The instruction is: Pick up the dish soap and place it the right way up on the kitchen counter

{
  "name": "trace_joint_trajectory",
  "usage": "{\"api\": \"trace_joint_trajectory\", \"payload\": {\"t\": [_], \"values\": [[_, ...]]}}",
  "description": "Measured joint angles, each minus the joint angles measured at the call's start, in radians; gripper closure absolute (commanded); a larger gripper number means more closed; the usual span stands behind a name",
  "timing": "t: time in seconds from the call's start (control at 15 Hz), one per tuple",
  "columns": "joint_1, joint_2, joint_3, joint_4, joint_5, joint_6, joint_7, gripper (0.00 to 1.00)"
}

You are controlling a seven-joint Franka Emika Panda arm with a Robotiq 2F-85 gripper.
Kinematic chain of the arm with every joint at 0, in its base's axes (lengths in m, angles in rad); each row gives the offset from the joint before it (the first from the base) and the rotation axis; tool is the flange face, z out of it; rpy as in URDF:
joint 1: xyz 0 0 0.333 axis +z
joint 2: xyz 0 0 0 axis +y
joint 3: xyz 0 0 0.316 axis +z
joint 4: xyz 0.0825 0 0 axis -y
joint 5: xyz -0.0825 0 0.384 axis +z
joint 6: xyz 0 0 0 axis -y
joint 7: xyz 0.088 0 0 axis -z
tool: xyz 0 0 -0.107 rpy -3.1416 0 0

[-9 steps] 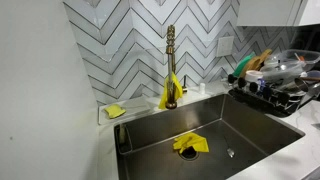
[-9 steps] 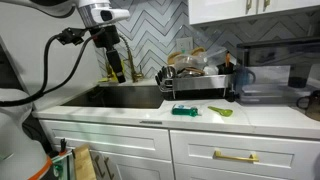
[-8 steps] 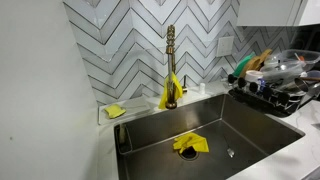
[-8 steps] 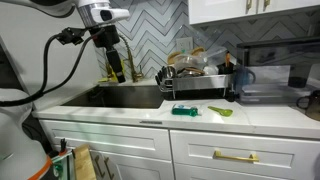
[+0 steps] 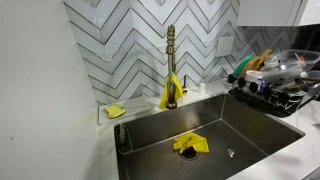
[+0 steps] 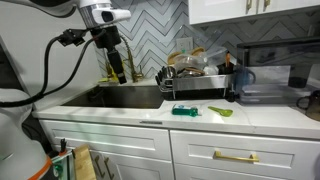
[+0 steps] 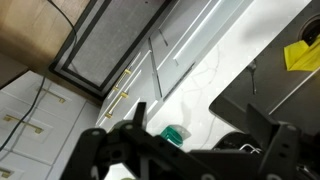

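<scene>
White kitchen counter lies nearest, running along the front above the cabinet doors. On it, in an exterior view, lies the dish soap, a dark green bottle down on its side. Just beside it is a paler green item that I cannot name. The wrist view finds the dish soap too, as a small green shape on the white surface, well below the camera.

Behind the bottle a loaded dish rack stands. To the side, the steel sink holds a yellow cloth. Over that basin hangs the gripper, near the brass faucet, with the chevron tiles beyond. As far as the wrist view shows, its jaws stand apart and hold nothing.

I can find no change over the last half second. The arm keeps the same pose above the sink, and the bottle, cloth and rack lie where they did. I read this as a pause before the approach, with the task not yet begun in earnest. The next move, as I judge it, is to travel sideways from the basin to the counter and come down on the bottle, which must then be turned upright
</scene>
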Motion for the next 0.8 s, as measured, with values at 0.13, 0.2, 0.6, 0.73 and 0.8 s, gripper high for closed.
{"api": "trace_joint_trajectory", "payload": {"t": [0.13,0.2,0.6,0.73,0.8], "values": [[-0.009,0.041,-0.044,0.000,0.005,0.028,-0.009,0.00],[-0.013,0.072,-0.070,0.001,0.006,0.048,-0.016,0.00],[-0.040,0.381,-0.155,0.095,0.041,0.108,-0.026,0.00],[-0.041,0.496,-0.154,0.165,0.062,0.108,-0.020,0.00],[-0.042,0.548,-0.154,0.200,0.072,0.108,-0.018,0.00]]}}
